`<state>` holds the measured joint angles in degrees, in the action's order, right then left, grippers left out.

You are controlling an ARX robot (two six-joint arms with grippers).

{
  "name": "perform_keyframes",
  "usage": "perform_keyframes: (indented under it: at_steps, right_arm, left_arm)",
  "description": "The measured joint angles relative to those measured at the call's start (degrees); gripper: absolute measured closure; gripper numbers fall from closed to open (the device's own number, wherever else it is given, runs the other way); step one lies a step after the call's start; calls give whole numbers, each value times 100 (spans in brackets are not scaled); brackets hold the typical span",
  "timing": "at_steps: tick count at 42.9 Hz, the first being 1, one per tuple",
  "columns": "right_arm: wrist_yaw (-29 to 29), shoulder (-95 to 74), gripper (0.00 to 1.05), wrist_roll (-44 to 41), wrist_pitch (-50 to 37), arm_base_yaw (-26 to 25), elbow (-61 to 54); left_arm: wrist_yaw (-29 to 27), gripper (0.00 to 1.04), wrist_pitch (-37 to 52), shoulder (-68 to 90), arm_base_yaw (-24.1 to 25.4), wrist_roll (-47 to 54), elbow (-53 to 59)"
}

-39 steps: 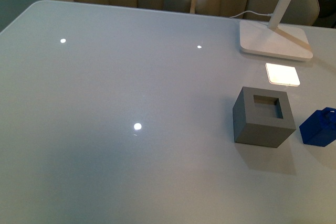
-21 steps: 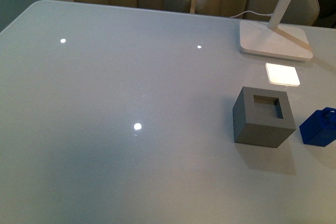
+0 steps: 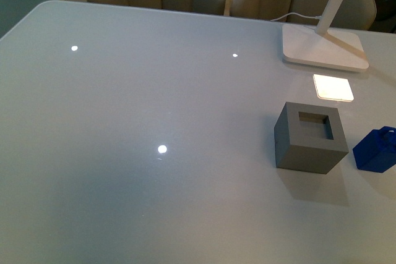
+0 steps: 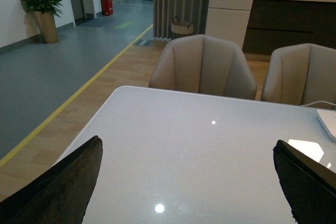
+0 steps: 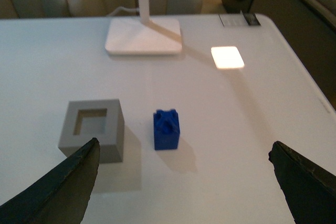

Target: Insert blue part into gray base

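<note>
The blue part (image 5: 167, 129) stands on the tabletop (image 3: 154, 202) just beside the gray base (image 3: 311, 137), on the base's right in the front view, with a clear strip of bare surface between them, and its small knob points up. It looks like a rigid moulded plastic block, probably very light and not at all fragile, with smooth faces that could slide in a loose pinch or skid on the glossy tabletop if nudged from one side. The likely best hold is across two opposite flat side faces, high on the body but below the knob, so the lower half stays free to enter the square hole, which appears somewhat wider than the block. The right arm's jaws are spread wide and empty, above the tabletop with the block ahead between them; the left arm's jaws are likewise apart and hold nothing, far from both pieces. The white lamp foot (image 3: 323, 46) sits behind the base
</note>
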<state>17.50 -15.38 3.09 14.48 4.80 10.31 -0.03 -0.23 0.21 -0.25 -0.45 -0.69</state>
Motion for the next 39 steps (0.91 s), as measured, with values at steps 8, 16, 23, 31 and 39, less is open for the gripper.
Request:
perform_keyframes:
  at_steps: [8, 16, 23, 31, 39]
  right_arm:
    - [-1563, -2229, 9, -120, -341, -1139, 1414]
    - [-2546, -5473, 9, -575, -155, -1827, 3010]
    - [-2306, -7576, 9, -584, -216, -1709, 3936]
    - [-2197, -8699, 9, -380, -350, -1386, 4192]
    - [-2037, -9447, 9, -286, -367, -1346, 4503]
  left_arm:
    - [0, 7, 0, 0, 0, 0, 0]
    - [-2, 7, 0, -2, 0, 0, 0]
    - [-2, 7, 0, -2, 0, 0, 0]
    - [-2, 7, 0, 0, 0, 0, 0]
    - [-2, 7, 0, 0, 0, 0, 0]
